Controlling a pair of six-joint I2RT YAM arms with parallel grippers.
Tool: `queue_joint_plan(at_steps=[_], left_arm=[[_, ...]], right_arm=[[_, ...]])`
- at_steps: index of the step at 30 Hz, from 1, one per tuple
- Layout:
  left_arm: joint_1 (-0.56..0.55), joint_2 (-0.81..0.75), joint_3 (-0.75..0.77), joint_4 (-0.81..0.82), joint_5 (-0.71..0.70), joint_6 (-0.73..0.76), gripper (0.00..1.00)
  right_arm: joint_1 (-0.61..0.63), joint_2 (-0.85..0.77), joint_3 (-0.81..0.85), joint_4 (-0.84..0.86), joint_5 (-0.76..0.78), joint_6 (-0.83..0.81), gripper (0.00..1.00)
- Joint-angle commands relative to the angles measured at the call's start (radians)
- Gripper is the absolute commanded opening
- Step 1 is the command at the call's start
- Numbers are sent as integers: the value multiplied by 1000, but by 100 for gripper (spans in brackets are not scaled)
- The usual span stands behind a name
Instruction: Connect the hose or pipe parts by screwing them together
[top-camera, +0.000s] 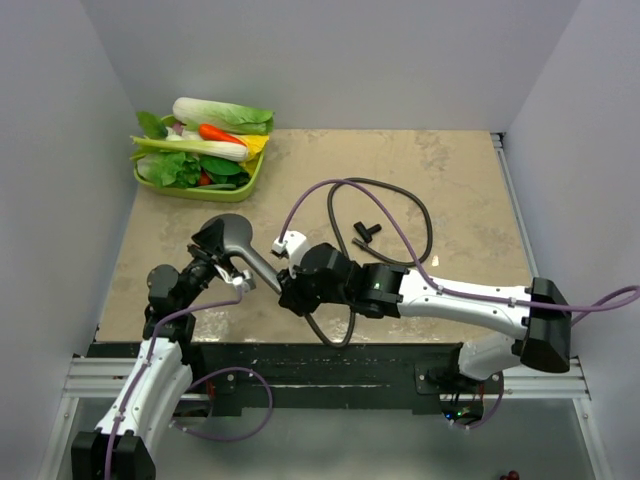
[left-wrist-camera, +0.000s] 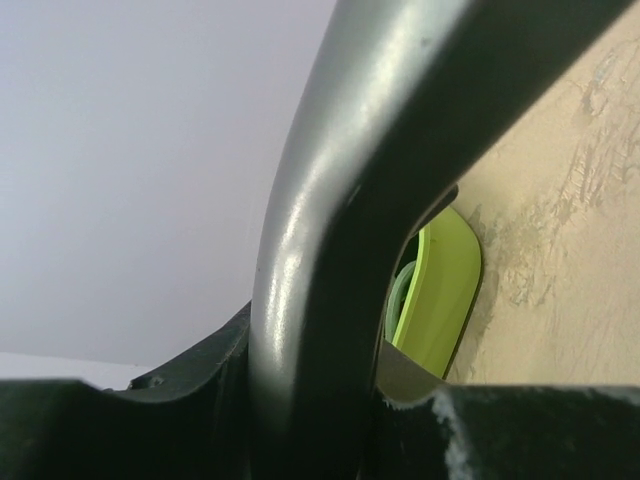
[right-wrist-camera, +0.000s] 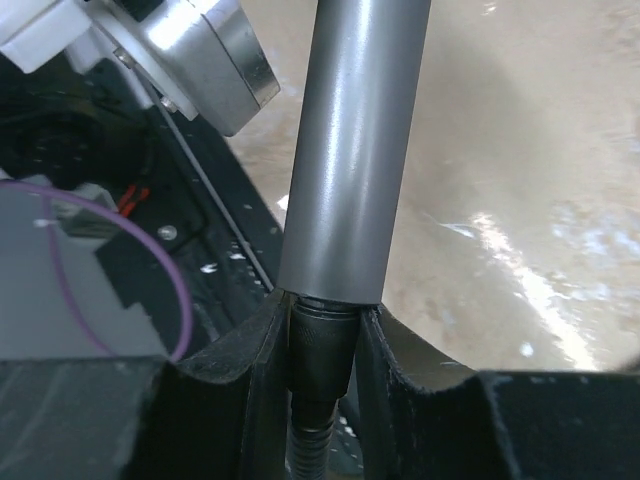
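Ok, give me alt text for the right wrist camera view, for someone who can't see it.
The right gripper pinches the dark hose nut where it meets the bottom end of the grey shower handle, which rises straight up the frame. Tan table lies behind; a purple cable loops at left.

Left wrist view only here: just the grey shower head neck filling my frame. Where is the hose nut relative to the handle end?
Observer: The right wrist view shows the hose nut butted against the bottom end of the shower head handle, held in the right gripper.
Operator: Lined up straight?
Observer: It looks in line with the handle; the threads are hidden.
Operator: Where does the rest of the hose run?
Observer: In the top view the hose loops across the table on the far side of the right arm, and its free end lies on the tabletop.
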Motion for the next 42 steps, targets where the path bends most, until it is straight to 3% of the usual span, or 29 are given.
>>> queue_joint_plan(at_steps=[1, 6, 9, 10, 15, 19, 21, 23, 24, 26, 27, 29, 30, 31, 32, 33, 36, 41, 42], left_arm=[[-5, -25, 33, 139, 55, -15, 0], [-3, -24, 33, 139, 54, -9, 0], [-5, -21, 33, 140, 55, -6, 0], [-5, -19, 33, 142, 54, -6, 0], [-5, -16, 34, 149, 59, -8, 0], [-3, -19, 39, 148, 55, -6, 0], [-5, -21, 41, 145, 57, -5, 0], [-5, -21, 42, 143, 57, -3, 0], [-5, -21, 42, 142, 55, -3, 0], [-5, -19, 42, 140, 55, -3, 0], [-5, -19, 42, 140, 54, -3, 0], [-5, -21, 39, 139, 52, -3, 0], [-5, -21, 39, 139, 54, -3, 0], [-5, -21, 39, 139, 55, -2, 0], [-5, -19, 39, 139, 55, 0, 0], [-5, -17, 39, 139, 55, 1, 0], [-3, -13, 39, 142, 55, 0, 0], [-5, -11, 28, 145, 57, 6, 0], [-5, -10, 27, 145, 55, 9, 0]], right_arm=[[-77, -41, -109, 306, -430, 137, 0], [-185, -56, -302, 652, -662, 342, 0], [-239, -26, -414, 976, -788, 540, 0], [-250, 11, -441, 1163, -811, 647, 0], [-297, 164, -519, 1607, -909, 907, 0], [-339, 360, -540, 2172, -933, 1239, 0], [-348, 401, -530, 2172, -943, 1243, 0], [-351, 402, -530, 2156, -963, 1220, 7], [-362, 395, -528, 2139, -972, 1210, 21], [-372, 357, -534, 1994, -991, 1109, 31], [-377, 286, -521, 1732, -1000, 1037, 48], [-375, 179, -429, 1294, -933, 657, 61], [-371, 133, -374, 1037, -881, 505, 75], [-368, 66, -325, 668, -801, 296, 83], [-368, 47, -263, 572, -728, 242, 95], [-368, 24, -231, 402, -662, 199, 98], [-362, -36, -113, 165, -473, 64, 99], [-258, -137, 21, -32, -166, -51, 98], [-187, -138, 41, -97, -30, -64, 98]])
